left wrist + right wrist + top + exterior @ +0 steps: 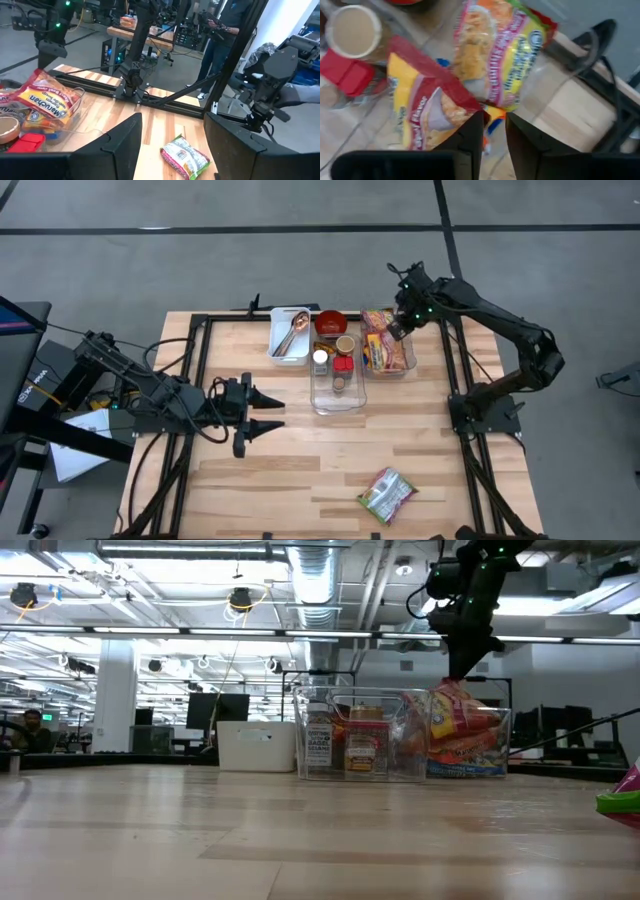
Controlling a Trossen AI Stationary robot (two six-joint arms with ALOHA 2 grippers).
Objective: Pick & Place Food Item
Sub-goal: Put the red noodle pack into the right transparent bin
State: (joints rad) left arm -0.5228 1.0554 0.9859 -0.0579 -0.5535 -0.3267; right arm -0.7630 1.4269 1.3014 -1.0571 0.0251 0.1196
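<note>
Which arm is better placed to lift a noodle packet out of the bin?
The right. Its gripper hangs over the bin of noodle packets, fingers around a packet edge. The left gripper sits open mid-table, well away from the bin.

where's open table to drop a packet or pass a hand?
Free: the bare wood between the left gripper and the green packet, and the front-left of the table. Also the strip between the clear bins and that packet. Crowded: the far centre, with white tray, red bowl, spice bin, and noodle bin under the right gripper.
</note>
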